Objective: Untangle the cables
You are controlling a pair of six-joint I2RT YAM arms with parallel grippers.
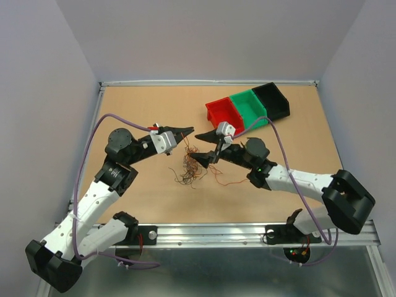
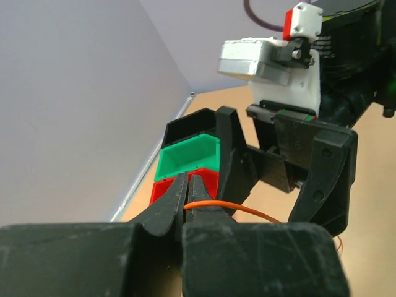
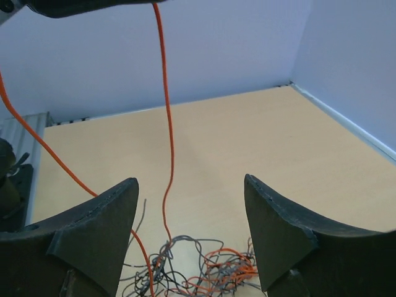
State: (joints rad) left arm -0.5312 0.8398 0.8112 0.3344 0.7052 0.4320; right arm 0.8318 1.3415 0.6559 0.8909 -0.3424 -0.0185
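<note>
left gripper (image 2: pixel 187 185) pinched 1 orange wire (image 3: pixel 166 124); it hung upright just ahead of the right gripper (image 3: pixel 190 182), jaws wide, above the tangle (image 3: pixel 204 269).

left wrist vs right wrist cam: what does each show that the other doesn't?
Left wrist only: the red bin, green bin and black bin lined up towards the wall, and a close look at the left claw shut on the orange wire.
Right wrist only: the tangle of wires lying on the table, with the orange wire running up out of it.
Both: that orange wire, the open right claw, the tabletop and the lilac wall.
</note>
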